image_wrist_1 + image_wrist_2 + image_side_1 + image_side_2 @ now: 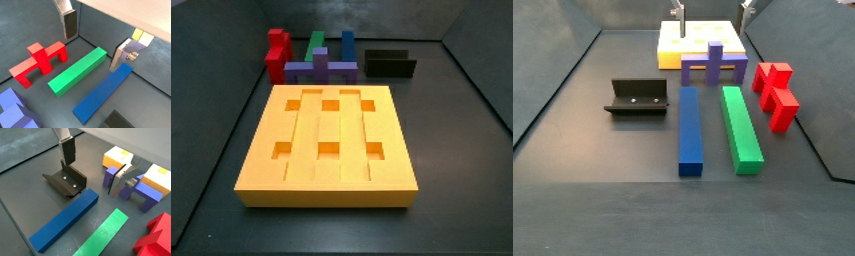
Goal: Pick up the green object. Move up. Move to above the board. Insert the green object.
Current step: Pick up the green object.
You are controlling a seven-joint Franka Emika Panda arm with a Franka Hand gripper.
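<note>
We locate the green object point(742, 128) flat on the dark floor point(593, 130), untouched. In that side view it runs lengthwise from 12 o'clock to 6 o'clock. A long blue block point(691, 128) lies parallel just beside it at 9 o'clock, with a narrow gap between them. The red block point(778, 92) stands just beside the green object at 2 o'clock. The purple piece point(715, 64) stands near the far ends of both bars, at 11 o'clock from the green object.

We find the board point(700, 42) behind the purple piece at 12 o'clock; in a side view point(329, 146) it shows 6 square holes in 2 rows of 3. The fixture point(641, 97) stands at 9 o'clock from the blue block, apart from it.

The gripper point(93, 41) hangs above the green object point(78, 70) with its 2 fingers point(69, 22) spread apart and nothing between them. In a side view only the fingertips point(680, 10) show, at the top edge over the board's far side.
</note>
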